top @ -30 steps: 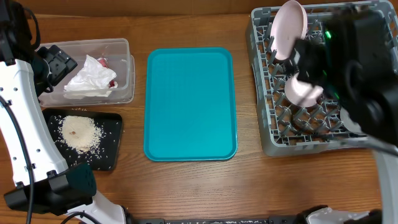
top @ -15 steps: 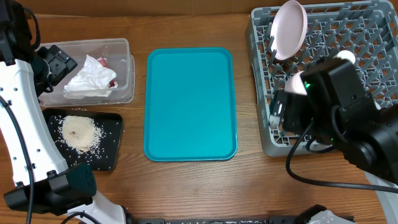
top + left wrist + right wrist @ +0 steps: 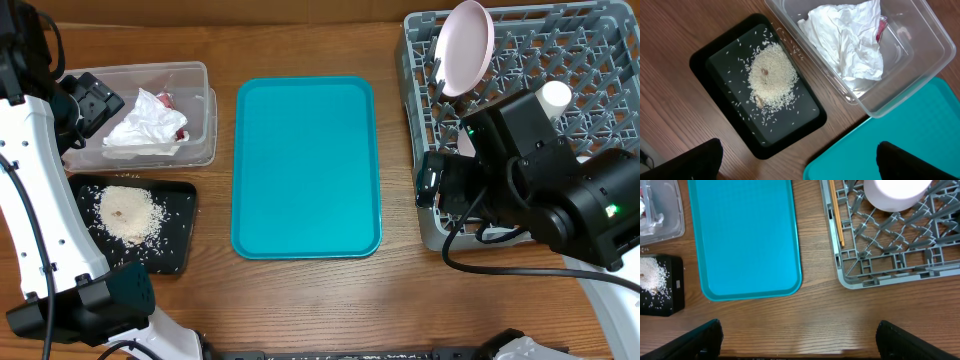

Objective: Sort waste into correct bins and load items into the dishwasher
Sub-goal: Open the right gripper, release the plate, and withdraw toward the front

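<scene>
Rack point(image 3: 600, 50) — partly under right arm point(image 3: 540, 170)

The left arm point(image 3: 50, 210) wears a smooth white shell, with blocky black joints at either end and a thin black cable running along the white. The right arm point(image 3: 545, 175) is mostly matte black boxy housings with two small green lights glowing on them, a black cable looping underneath and a white link lower down. The left fingertips point(image 3: 687, 160) and right fingertips point(image 3: 690, 341) are plain black with rounded edges.
</scene>
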### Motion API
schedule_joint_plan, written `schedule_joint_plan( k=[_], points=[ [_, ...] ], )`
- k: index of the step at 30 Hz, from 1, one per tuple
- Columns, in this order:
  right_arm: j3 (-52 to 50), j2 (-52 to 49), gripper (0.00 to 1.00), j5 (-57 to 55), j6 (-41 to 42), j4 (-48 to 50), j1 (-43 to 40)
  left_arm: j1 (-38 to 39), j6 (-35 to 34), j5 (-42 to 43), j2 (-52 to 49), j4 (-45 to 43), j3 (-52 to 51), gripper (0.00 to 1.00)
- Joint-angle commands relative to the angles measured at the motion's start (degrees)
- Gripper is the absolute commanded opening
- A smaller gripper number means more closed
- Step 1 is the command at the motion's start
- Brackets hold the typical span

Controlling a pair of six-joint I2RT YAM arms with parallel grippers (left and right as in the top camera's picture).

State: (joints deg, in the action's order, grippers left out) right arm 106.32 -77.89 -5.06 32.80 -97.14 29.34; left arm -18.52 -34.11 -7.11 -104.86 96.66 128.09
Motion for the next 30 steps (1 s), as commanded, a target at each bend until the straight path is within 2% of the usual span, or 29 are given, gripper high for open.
schedule_joint_plan(
  k=[1,5,10,17,23,30],
  points=[
    [-0.2,0.2,1.0,0.2,-0.2,0.2,0.3,-0.2,0.7,-0.4,0.2,0.1,0.4,1.0],
    [-0.2,0.2,1.0,0.0,-0.8,1.9,0.3,-0.2,0.7,-0.4,0.2,0.1,0.4,1.0],
    [-0.2,2.3,1.0,-0.4,-8.7,5.8,0.1,-0.2,0.7,-0.4,0.2,0.1,0.4,1.0],
    [-2.8,9.8,1.0,-2.8,-9.1,9.7,-4.1,-0.2,0.7,-0.4,0.2,0.1,0.4,1.0],
    [-16.0,21.1,1.0,-1.0,-9.7,18.1,-9.8,-0.2,0.7,-0.4,0.2,0.1,0.4,1.0],
    [-38.6,36.0,1.0,5.5,-16.4,35.2,-16.9,-0.2,0.7,-0.4,0.2,0.1,0.4,1.0]
  ],
)
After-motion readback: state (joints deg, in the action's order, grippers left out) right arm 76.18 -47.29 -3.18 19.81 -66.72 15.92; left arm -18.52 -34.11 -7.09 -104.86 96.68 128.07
